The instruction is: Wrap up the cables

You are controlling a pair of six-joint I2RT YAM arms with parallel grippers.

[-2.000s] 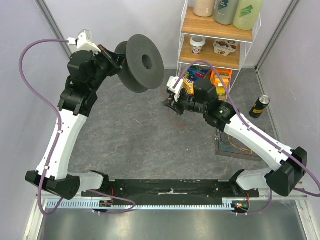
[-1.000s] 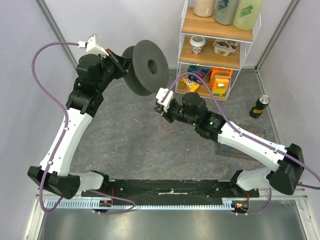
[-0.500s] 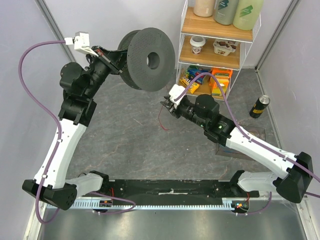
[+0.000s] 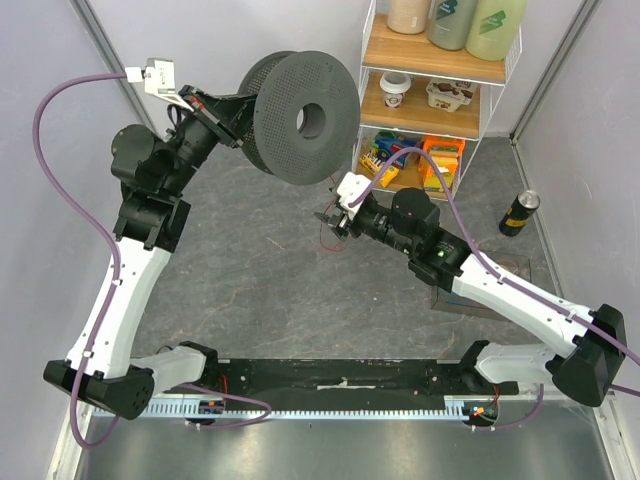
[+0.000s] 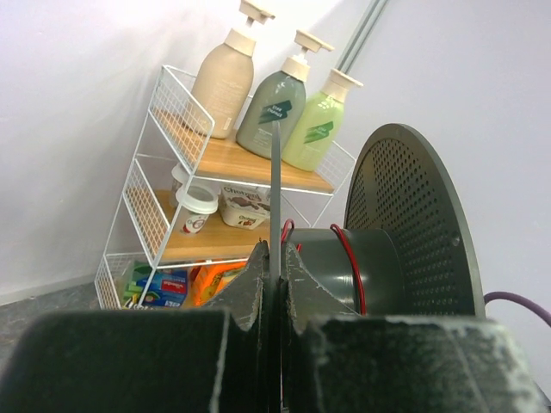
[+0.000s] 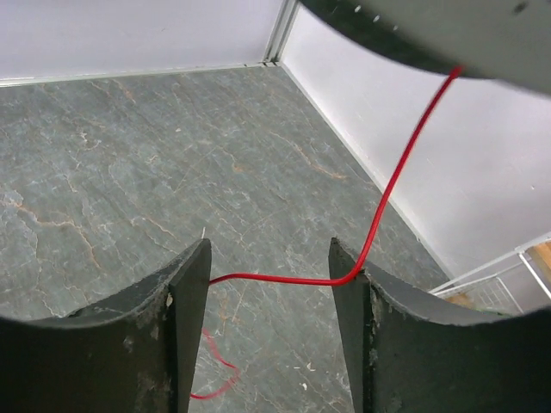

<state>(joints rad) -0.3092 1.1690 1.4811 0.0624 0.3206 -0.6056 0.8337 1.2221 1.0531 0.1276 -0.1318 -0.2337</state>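
Spool [image 4: 300, 115] hangs high over the surface [image 4: 250, 280], one flange pinched edge-on in the clenched left tool [image 5: 274, 271]. That arm stands tall, elbow bent, wrist reaching right. A red cable [image 6: 293, 280] loops round the hub and drops to the right tool [image 6: 269, 249], whose fingers are parted. The cable crosses the gap and rests against one finger, its tail on the surface. The right arm stretches low toward the left.

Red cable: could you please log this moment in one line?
left gripper shut on spool | right gripper open | red cable between fingers
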